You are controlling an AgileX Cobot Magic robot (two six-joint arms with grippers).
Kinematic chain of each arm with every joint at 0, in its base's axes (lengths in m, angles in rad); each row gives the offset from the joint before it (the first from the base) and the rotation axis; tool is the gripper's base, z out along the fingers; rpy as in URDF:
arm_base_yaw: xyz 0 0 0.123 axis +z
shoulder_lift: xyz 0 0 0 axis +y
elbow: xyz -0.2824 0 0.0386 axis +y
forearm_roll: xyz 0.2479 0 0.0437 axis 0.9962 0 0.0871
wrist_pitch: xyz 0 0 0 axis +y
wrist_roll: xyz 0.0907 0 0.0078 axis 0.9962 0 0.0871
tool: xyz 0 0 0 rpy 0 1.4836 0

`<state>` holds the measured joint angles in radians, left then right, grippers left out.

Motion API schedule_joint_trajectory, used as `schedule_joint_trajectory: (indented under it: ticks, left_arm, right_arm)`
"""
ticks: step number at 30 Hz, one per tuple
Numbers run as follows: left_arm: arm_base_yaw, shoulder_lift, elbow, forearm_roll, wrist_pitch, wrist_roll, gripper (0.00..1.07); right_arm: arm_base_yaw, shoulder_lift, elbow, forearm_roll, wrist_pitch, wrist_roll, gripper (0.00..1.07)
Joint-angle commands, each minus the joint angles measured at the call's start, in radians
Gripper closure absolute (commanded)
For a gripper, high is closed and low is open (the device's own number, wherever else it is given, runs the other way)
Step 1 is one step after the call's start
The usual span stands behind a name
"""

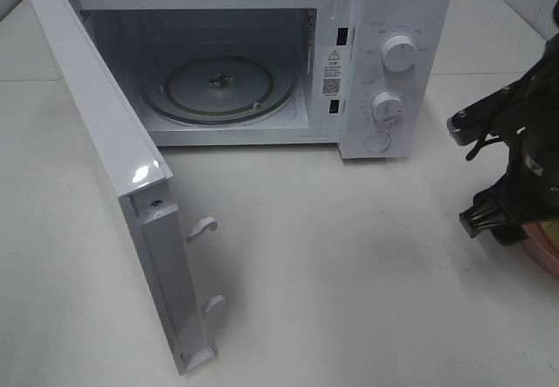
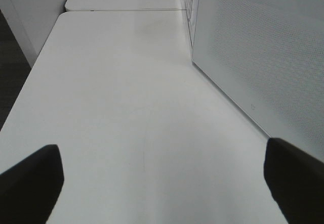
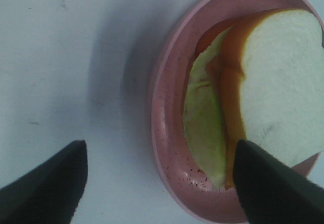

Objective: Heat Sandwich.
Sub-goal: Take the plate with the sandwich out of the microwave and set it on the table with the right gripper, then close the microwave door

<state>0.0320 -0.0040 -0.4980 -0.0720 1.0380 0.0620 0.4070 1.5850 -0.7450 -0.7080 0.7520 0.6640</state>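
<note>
The sandwich (image 3: 273, 92) lay on the pink plate (image 3: 169, 133) on the white bench (image 1: 349, 273), right of the microwave (image 1: 384, 64), whose door (image 1: 131, 195) stood open. The right end effector (image 3: 157, 183) hung spread wide above the plate rim, gripping nothing. The left end effector (image 2: 162, 183) was spread wide, empty, beside the microwave's open door.

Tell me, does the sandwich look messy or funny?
A bit. The sandwich sits off-centre on the pink plate, and its green leaf sticks out past the bread. Dark specks dot the plate near its rim. Nothing looks spilled or broken.
</note>
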Motion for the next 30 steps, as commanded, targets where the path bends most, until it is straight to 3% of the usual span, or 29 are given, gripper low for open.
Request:
schedule_joint_trajectory:
  ticks: [1, 5, 19, 30]
  left_arm:
    - [0.003, -0.023, 0.003, 0.002, -0.002, -0.001, 0.05]
    - [0.003, -0.023, 0.003, 0.002, -0.002, -0.001, 0.05]
    - [0.003, -0.023, 0.003, 0.002, -0.002, -0.001, 0.05]
    - [0.003, -0.023, 0.003, 0.002, -0.002, -0.001, 0.05]
  right_arm:
    - [0.000, -0.061, -0.001, 0.057, 0.005, -0.073, 0.31]
    - [0.000, -0.202, -0.001, 0.172, 0.040, -0.173, 0.31]
    - [0.002, -0.489, -0.001, 0.379, 0.164, -0.326, 0.31]
    - [0.002, -0.748, -0.001, 0.464, 0.257, -0.423, 0.31]
